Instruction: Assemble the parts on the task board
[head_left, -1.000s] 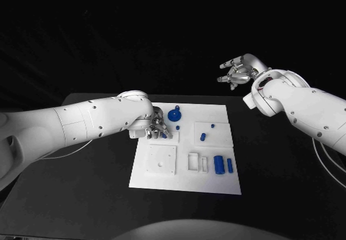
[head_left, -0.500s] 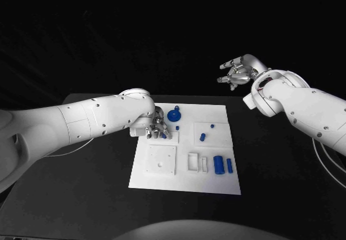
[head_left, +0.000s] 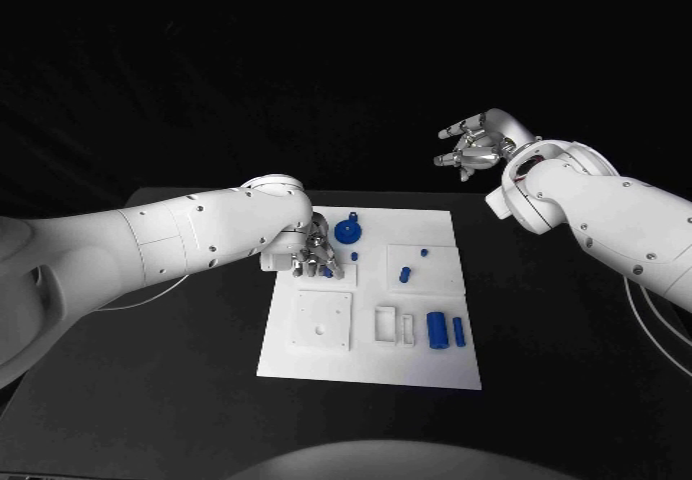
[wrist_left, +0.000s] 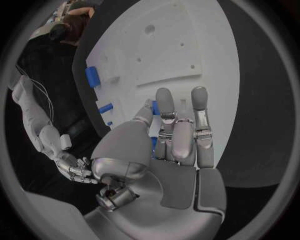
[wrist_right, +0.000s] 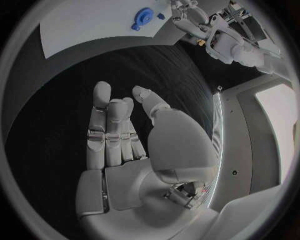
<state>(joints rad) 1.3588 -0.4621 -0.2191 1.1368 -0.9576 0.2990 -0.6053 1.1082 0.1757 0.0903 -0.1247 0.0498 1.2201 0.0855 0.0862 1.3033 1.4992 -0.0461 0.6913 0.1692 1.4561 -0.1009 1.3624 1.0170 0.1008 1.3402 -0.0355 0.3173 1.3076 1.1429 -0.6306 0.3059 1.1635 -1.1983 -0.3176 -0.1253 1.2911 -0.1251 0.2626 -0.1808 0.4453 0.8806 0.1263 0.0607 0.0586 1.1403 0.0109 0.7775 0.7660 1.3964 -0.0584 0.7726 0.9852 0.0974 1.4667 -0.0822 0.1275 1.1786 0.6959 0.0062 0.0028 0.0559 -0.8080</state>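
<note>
The white task board (head_left: 372, 345) lies in the middle of the black table. My left hand (head_left: 307, 256) hangs over its far left part with the fingers pointing down at a small blue part (head_left: 329, 270). In the left wrist view this blue part (wrist_left: 153, 107) shows between the thumb and the straight fingers (wrist_left: 199, 115); a grip is not plain. A round blue part with a knob (head_left: 349, 231) stands just right of that hand. My right hand (head_left: 473, 146) is raised beyond the table's far edge, fingers apart and nothing in the palm (wrist_right: 125, 150).
Small blue pegs (head_left: 407, 272) stand in the board's right square. Two blue cylinders (head_left: 437, 329) lie near its front right beside white slots (head_left: 389, 323). A square white plate with holes (head_left: 325, 318) sits at the front left. Black table (head_left: 159, 400) surrounds the board.
My left arm has shifted slightly to the right over the board's far left corner. The right hand has stayed raised.
</note>
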